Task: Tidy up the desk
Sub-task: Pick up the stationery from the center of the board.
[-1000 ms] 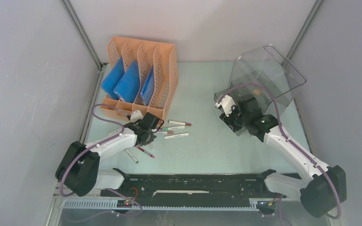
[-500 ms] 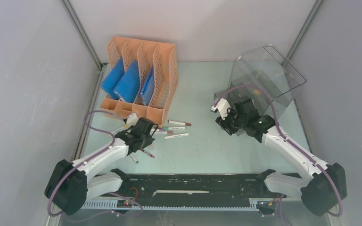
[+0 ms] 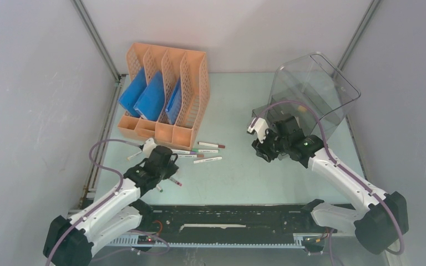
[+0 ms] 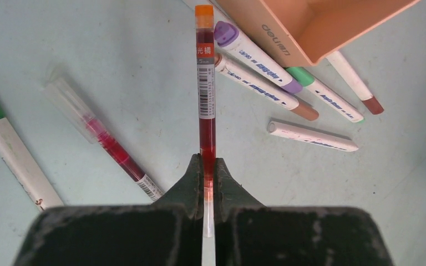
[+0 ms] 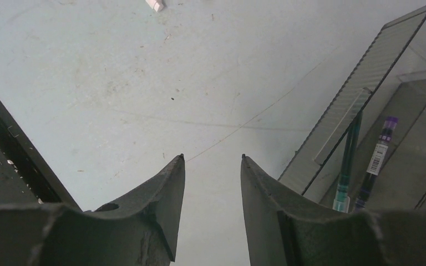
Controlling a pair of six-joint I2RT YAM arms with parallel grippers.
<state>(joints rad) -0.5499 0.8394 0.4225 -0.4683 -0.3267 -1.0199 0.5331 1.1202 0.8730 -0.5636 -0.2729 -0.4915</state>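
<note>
Jaws of the left gripper (image 4: 206, 166) pinch the clear end of a slim orange-capped pen (image 4: 205, 83) with red ink. In the left wrist view the pen points straight up the frame, toward the corner of the orange perforated plastic file rack (image 4: 310, 27). Jaws of the right gripper (image 5: 212, 160) stand spread with nothing between them.

The pale mint-green worktop (image 3: 238, 172), smooth and matte with faint scuffs and thin scratches, fills the middle of the top view. Grey panel walls (image 3: 33, 111) bound it, and a black rail (image 3: 227, 213) runs along its lower edge. White-barrelled markers (image 4: 310, 136) lie at the rack's foot. At the right of the right wrist view, a clear plastic box (image 5: 360, 72) holds a green pen (image 5: 346, 160) and a purple pen (image 5: 378, 152).
</note>
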